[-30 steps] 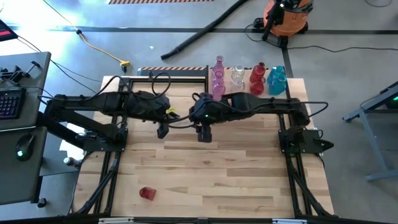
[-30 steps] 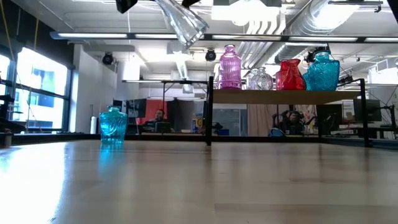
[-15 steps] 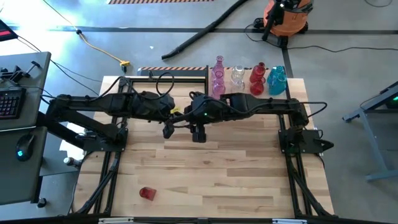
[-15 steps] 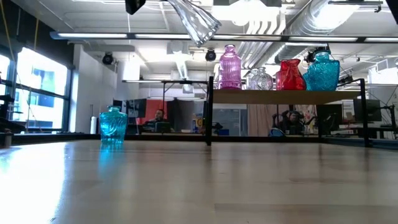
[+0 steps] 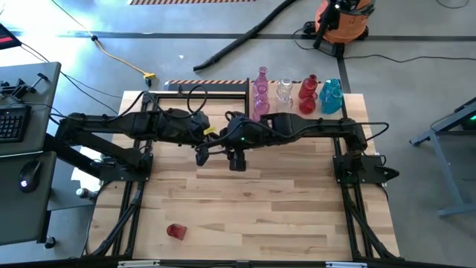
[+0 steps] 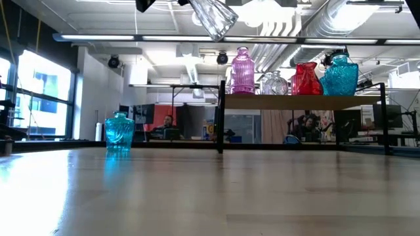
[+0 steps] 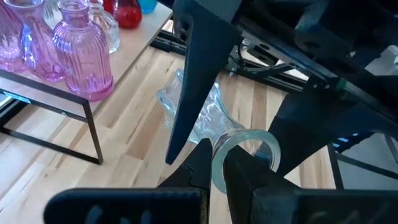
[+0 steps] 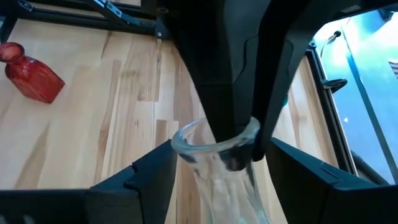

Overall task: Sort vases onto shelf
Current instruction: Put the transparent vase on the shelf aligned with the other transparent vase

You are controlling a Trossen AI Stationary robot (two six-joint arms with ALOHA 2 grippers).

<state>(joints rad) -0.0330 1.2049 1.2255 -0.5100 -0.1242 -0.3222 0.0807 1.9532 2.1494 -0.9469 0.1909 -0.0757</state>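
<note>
Plainly, the clear vase (image 7: 214,127) is ribbed, flare-mouthed, see-through glass.

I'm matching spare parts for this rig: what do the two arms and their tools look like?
Both arms, left arm and right arm, are matte black, jointed, with black cables looped along them. A small green light glows on the right arm near its wrist. Each tool has two flat, tapering black fingers.
</note>
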